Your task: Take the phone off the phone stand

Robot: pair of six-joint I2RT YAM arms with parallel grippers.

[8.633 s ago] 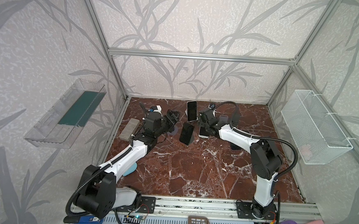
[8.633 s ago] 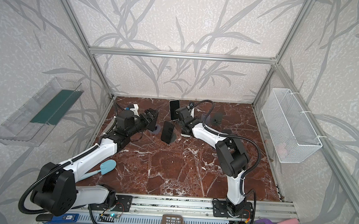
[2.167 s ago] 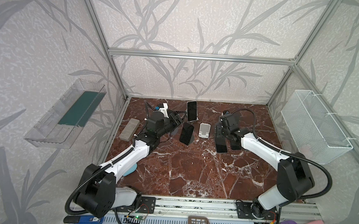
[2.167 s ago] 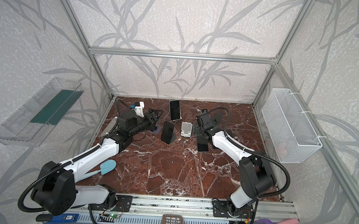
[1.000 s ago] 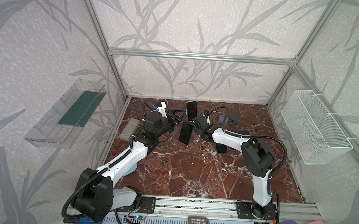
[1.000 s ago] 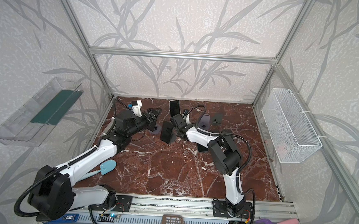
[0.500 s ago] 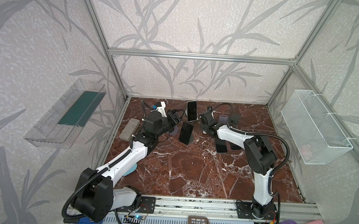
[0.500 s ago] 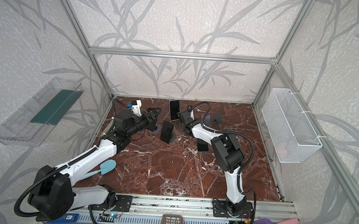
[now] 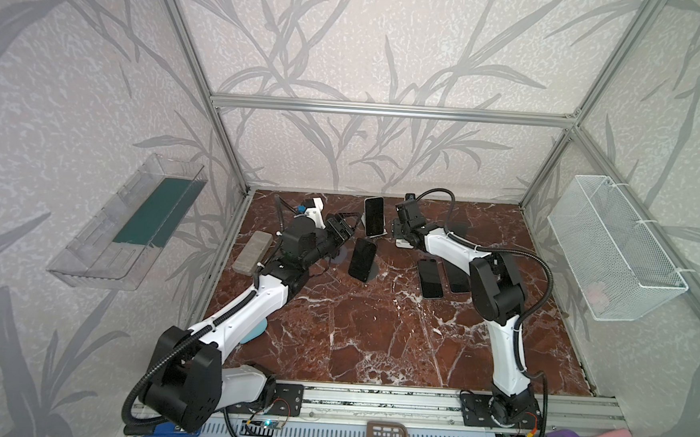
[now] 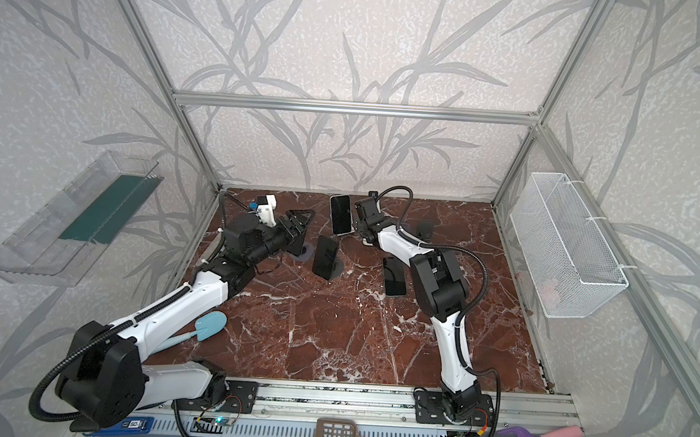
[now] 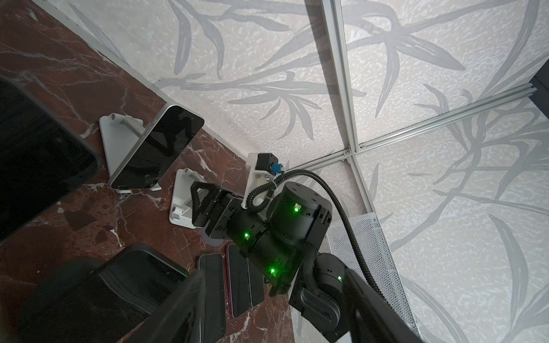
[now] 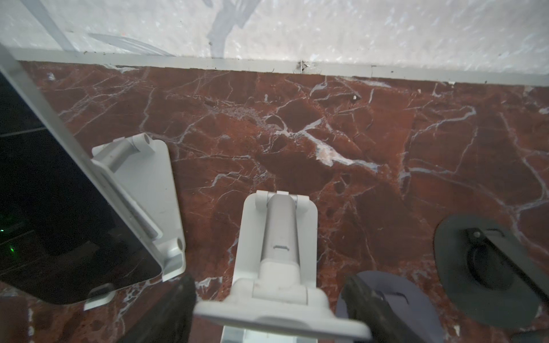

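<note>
- Clear plastic wall tray (image 9: 127, 231) with a green liner: we see it on the side wall, far left of the silver-edged phone (image 9: 374, 216). That phone is our reference for everything below.
- Grey block (image 9: 251, 252) lies flat on the marble top (image 9: 374, 333), well left of that phone and a bit nearer the front rail.
- Left gripper (image 9: 344, 231) is just left of the phone. In the left wrist view its fingers (image 11: 184, 308) stand apart with nothing between them, so we call it spread and holding nothing.
- Black phone (image 9: 362, 260) leans on a dark round stand (image 9: 372, 273), just in front of the silver-edged phone and a touch left. It's apart from both grippers.
- The silver-edged phone itself sits propped on its white stand (image 11: 116, 148) near the back wall, screen dark. Not lifted off.
- Right gripper (image 12: 269, 311) is just right of the phone, straddling an empty white stand (image 12: 279, 231). Its fingers (image 12: 166, 314) flank that stand's top plate. We can't tell whether they press on it or only bracket it.
- Three flat phones (image 9: 430, 278) lie side by side on the marble, right of the reference phone and in front of it.
- White wire basket (image 9: 612, 256) hangs on the side wall, far right of the phone.
</note>
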